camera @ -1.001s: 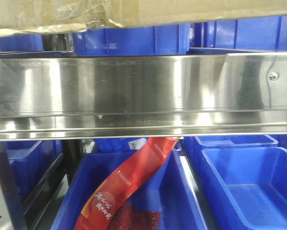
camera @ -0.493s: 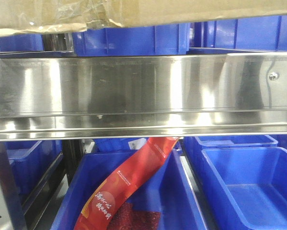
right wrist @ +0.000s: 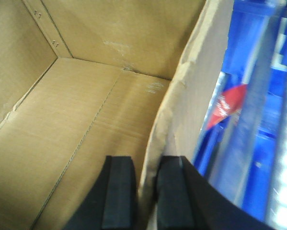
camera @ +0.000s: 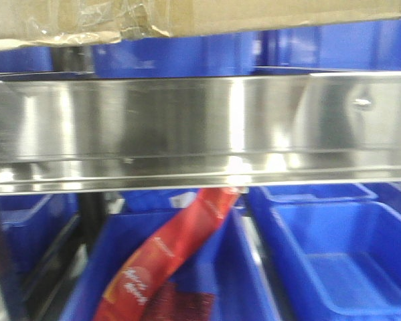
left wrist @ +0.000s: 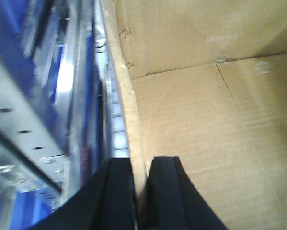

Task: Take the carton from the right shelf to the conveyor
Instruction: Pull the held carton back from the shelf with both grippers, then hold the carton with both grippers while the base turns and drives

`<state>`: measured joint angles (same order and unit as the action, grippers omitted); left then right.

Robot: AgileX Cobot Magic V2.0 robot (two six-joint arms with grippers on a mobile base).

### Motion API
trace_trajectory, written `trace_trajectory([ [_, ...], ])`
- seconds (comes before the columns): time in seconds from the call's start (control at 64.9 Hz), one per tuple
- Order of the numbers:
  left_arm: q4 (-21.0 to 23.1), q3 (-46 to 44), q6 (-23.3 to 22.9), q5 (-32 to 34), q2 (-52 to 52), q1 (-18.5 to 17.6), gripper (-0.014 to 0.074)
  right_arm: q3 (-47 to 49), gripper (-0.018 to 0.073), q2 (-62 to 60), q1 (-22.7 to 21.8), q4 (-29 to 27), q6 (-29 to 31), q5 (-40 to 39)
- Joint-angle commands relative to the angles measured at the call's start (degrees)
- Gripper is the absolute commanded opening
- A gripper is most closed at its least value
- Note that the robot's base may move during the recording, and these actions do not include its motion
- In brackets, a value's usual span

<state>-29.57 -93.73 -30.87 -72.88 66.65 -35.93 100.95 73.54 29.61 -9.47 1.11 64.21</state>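
From the front, the view is smeared. The carton (camera: 200, 15) fills the top edge of the frame, showing only its underside strip, with wrinkled clear tape (camera: 86, 20) and a torn lip at the left. Below it runs the steel front rail of the right shelf (camera: 187, 127), and blue shows in the gap between rail and carton, so the two are apart along this edge. A screw (camera: 362, 102) near the rail's right end is only a blur. Under the rail stand blue bins (camera: 334, 261), and a red packet (camera: 163, 257) leans up out of the middle one.

From my left wrist, my left gripper (left wrist: 142, 191) is closed narrow on the carton's side wall, one black finger (left wrist: 119, 196) outside and the other inside, with the cardboard edge pinched between them. The box's bare inner floor and far wall spread out to the right. On the outside a grey perforated upright (left wrist: 18, 129) slants past, blurred.

From my right wrist, my right gripper (right wrist: 145, 196) clamps the opposite wall in the same way, with the creased cardboard rising between my two fingers (right wrist: 118, 191). The carton's interior lies to the left. Blue bins and the red packet show outside on the right.
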Motion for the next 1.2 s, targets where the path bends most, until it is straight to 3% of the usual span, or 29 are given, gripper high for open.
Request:
trace_trajectory([
  [0.0,0.67,-0.19,0.48,2.91,-0.34,-0.55,-0.0009,0.26,-0.0066,-1.10,0.54,-3.10,1.45,-3.65],
  [1.186,0.67,-0.19,0.48,2.91,-0.20,-0.55,-0.0009,0.26,-0.0066,-1.10,0.54,-3.10,1.45,-3.78],
])
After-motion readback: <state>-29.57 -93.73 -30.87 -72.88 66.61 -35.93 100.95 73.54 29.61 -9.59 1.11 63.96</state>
